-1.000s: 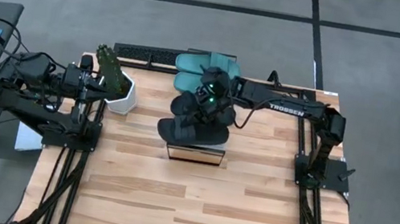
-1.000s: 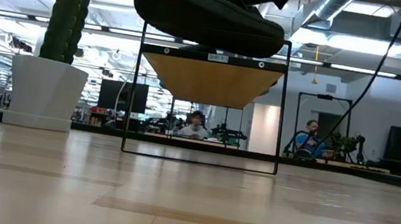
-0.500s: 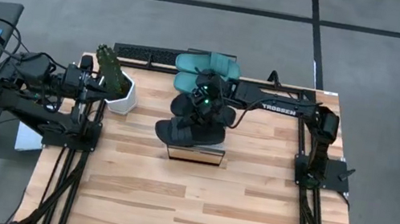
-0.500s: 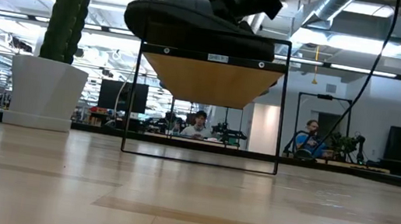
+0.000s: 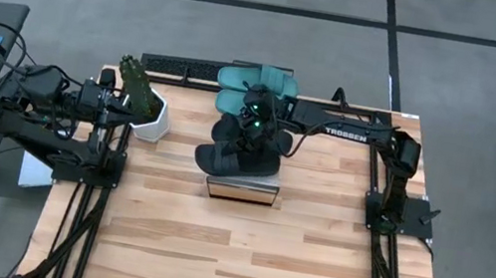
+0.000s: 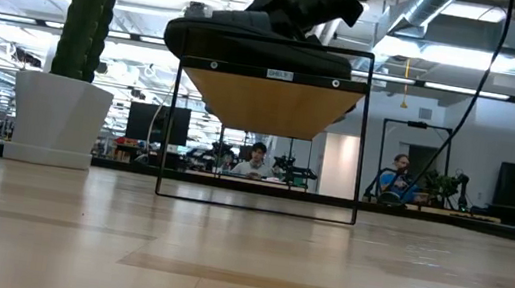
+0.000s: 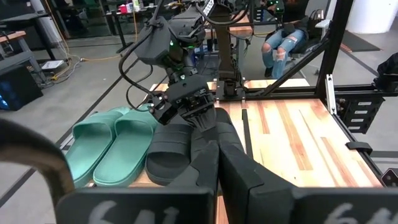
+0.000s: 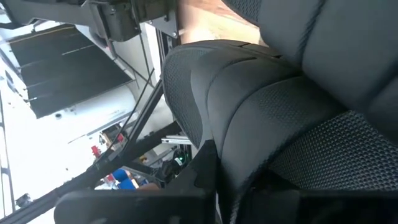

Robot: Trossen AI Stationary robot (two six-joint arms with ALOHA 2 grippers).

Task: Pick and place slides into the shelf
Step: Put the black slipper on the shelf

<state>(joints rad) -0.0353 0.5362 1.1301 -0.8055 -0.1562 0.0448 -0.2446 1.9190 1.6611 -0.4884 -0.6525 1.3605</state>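
The shelf (image 5: 241, 191) stands mid-table, a wood-topped rack on a thin metal frame (image 6: 269, 95). Two teal slides (image 5: 255, 83) lie side by side at its far end, with a black slide (image 5: 241, 134) next to them. My right gripper (image 5: 252, 130) is over the near end, shut on the second black slide (image 5: 234, 163), which lies level along the shelf's top (image 6: 256, 43). In the left wrist view the teal pair (image 7: 109, 149) and a black slide (image 7: 169, 157) show below that gripper (image 7: 186, 106). My left gripper (image 7: 217, 177) waits shut at the table's left side. My right gripper holds the near black slide by its wide ribbed strap (image 8: 261, 124), coming from above and slanting down. The strap fills the wrist view and hides the fingertips. The slide lies level, its sole (image 6: 250, 50) along the shelf's top, one end past the shelf's left post.
A cactus in a white pot (image 5: 146, 110) stands at the table's far left, close to my left arm. A dark bar (image 5: 179, 68) lies along the far edge. Bare slatted tabletop (image 5: 238, 259) stretches near the shelf. People sit in the room beyond (image 6: 253, 159).
My right gripper has come down toward the shelf with the black slide. The slide was tilted and above the top rail; it has levelled out and now lies along the shelf's top, after shifting a little toward the table's left and back.
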